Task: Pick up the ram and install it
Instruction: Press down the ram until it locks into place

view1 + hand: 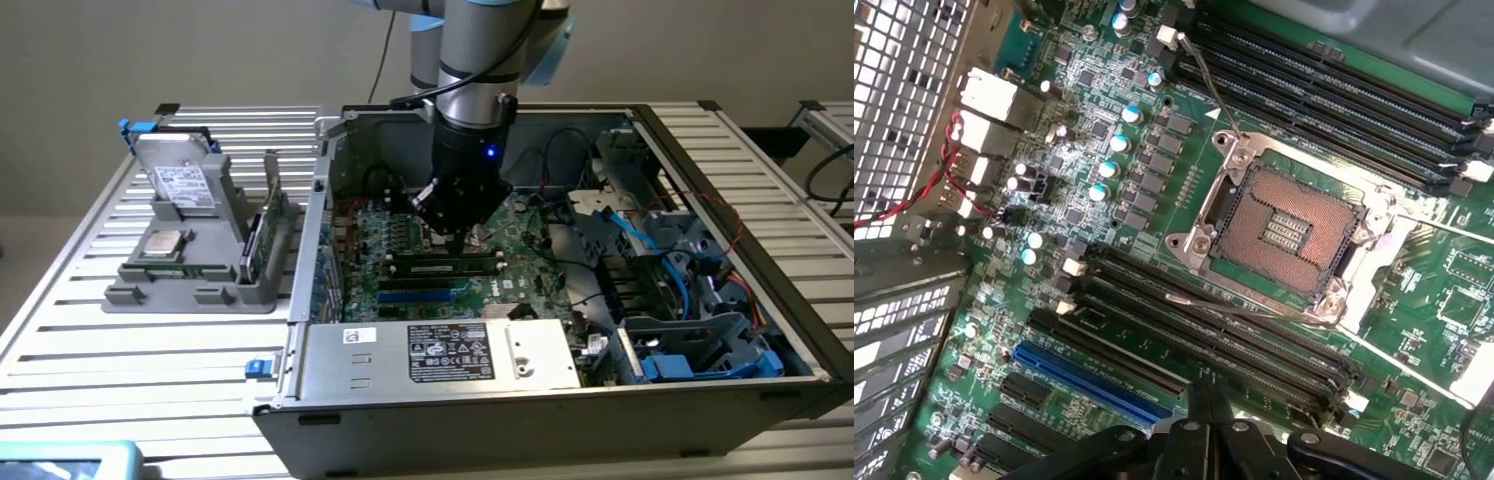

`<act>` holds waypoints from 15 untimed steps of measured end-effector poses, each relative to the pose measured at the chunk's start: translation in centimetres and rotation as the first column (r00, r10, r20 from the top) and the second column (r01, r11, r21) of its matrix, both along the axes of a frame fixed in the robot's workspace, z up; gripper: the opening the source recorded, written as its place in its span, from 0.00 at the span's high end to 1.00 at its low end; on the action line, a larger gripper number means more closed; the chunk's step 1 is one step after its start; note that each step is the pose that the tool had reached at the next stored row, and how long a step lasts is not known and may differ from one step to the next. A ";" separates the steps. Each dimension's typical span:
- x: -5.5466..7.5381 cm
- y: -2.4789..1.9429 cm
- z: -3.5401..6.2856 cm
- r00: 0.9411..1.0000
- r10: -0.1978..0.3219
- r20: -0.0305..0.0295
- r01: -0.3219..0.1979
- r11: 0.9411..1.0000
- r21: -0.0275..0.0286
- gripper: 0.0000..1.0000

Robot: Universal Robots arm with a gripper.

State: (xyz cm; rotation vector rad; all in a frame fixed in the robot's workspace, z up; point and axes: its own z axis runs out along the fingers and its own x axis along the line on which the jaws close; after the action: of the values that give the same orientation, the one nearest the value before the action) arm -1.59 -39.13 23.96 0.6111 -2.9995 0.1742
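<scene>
The ram [447,268], a long dark-green stick, lies along a memory slot on the motherboard [400,235] inside the open computer case [534,385]. My gripper [458,243] points straight down just above the stick's middle, shut, with nothing between its fingers. In the wrist view the shut gripper [1209,415] hangs over the rows of black memory slots [1204,320], beside the bare processor socket [1284,235]. Whether the fingertips touch the stick cannot be told.
A blue expansion slot [1089,380] runs next to the memory slots. Cables and drive bays [681,300] crowd the case at the exterior view's right. A grey parts holder [200,250] with an upright green card [271,215] stands outside the case at the exterior view's left.
</scene>
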 end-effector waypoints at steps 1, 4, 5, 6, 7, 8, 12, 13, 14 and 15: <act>0.0 0.00 0.00 1.000 -0.009 0.000 0.009 1.000 -0.002 0.89; 0.0 0.00 0.00 0.999 -0.036 0.001 0.036 0.999 -0.009 0.89; 0.0 -0.01 0.01 0.999 -0.046 0.002 0.046 0.999 -0.010 0.89; 0.0 -0.01 0.01 0.999 -0.055 0.003 0.055 0.998 -0.010 0.89; 0.0 0.00 0.00 0.998 -0.063 0.005 0.063 0.998 -0.011 0.89; 0.0 0.00 -0.01 0.997 -0.072 0.009 0.072 0.997 -0.010 0.89; 0.0 0.00 0.00 0.994 -0.103 0.028 0.103 0.995 -0.009 0.89; 0.0 0.00 -0.01 0.993 -0.113 0.031 0.113 0.994 -0.008 0.89; 0.0 0.00 -0.01 0.992 -0.122 0.033 0.123 0.992 -0.008 0.89; 0.0 0.00 -0.01 0.991 -0.133 0.034 0.133 0.991 -0.008 0.89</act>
State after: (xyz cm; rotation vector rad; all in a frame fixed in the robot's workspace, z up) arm -1.59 -39.13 23.96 0.4094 -3.0561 0.1931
